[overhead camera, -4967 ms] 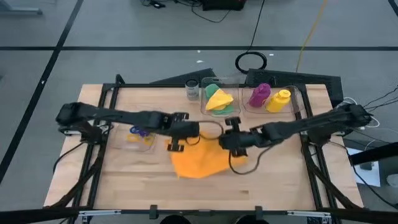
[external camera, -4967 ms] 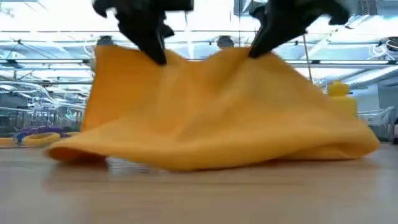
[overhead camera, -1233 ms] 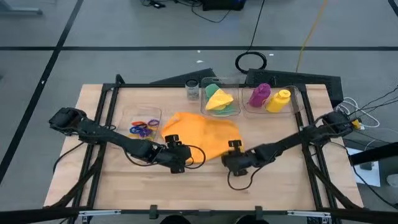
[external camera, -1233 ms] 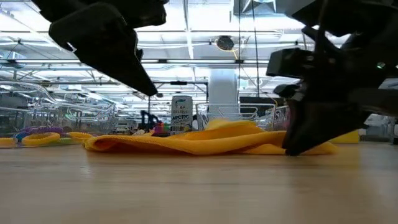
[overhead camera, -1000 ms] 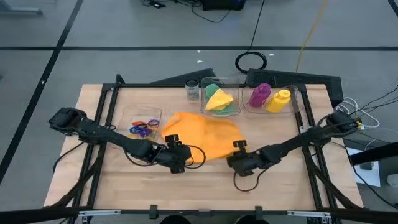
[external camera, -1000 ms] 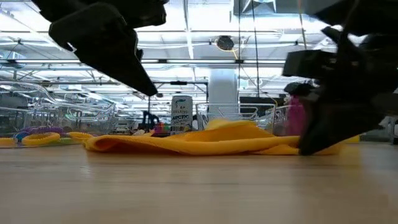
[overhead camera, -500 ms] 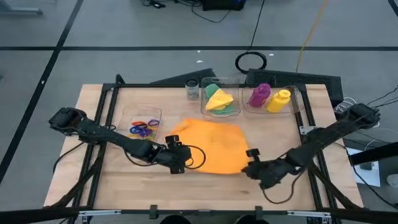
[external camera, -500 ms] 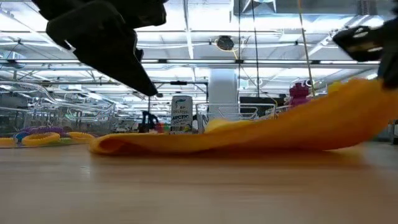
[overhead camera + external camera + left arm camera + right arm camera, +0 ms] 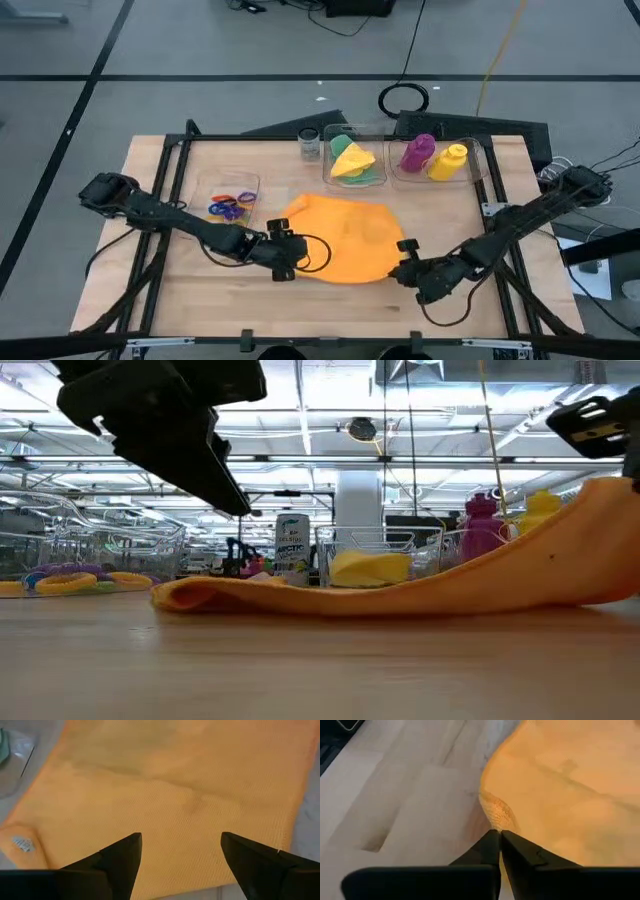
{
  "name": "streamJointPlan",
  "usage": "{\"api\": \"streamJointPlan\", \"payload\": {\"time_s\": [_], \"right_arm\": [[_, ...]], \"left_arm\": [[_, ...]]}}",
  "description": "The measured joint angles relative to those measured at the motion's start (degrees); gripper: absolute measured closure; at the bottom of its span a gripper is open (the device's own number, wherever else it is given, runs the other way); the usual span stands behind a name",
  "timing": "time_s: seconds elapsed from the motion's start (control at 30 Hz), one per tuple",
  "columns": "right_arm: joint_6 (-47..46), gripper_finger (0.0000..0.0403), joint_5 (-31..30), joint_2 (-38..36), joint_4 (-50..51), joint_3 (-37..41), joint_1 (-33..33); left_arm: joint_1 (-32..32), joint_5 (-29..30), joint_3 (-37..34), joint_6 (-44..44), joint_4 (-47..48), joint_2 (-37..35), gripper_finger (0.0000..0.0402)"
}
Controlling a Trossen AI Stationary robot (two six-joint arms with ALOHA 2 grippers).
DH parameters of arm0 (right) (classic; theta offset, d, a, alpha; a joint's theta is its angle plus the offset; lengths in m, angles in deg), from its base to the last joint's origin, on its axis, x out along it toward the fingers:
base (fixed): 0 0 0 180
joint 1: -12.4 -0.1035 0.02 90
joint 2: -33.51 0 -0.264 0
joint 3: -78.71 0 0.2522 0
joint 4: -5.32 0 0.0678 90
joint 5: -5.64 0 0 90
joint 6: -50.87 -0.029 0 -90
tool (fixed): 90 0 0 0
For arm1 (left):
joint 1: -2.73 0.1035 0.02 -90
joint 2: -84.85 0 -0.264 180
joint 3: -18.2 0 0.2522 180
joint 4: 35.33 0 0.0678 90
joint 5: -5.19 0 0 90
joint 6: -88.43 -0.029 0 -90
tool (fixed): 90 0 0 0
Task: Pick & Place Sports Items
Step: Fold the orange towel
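Orange cloth (image 9: pixel 345 240) lies mid-surface, corner lifted toward right; right gripper (image 9: pixel 404 270) fingers clenched on that corner; left gripper (image 9: pixel 285 258) fingers released, poised at opposite near edge, nearer free corner

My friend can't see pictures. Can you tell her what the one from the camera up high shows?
Seen from above, the right gripper is shut on a corner of the orange cloth spread over a wooden table. The left gripper is open at the cloth's other side. Clear boxes hold coloured rings, folded cloths and two bottles.
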Motion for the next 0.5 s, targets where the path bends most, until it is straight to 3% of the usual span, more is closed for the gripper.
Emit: {"api": "streamJointPlan", "payload": {"time_s": [0.27, 0.5], "right_arm": [[2.2, 0.0394, 1.4, 0.0, 0.0, 0.0, 1.7], [0.8, 0.0321, 4.1, 0.0, -0.1, -0.1, 2.8]], "left_arm": [[1.7, -3.2, 0.0, 0.2, -0.1, 0.0, 0.0172], [2.6, -6.3, 0.0, 0.1, -0.1, 0.0, 0.0172]]}}
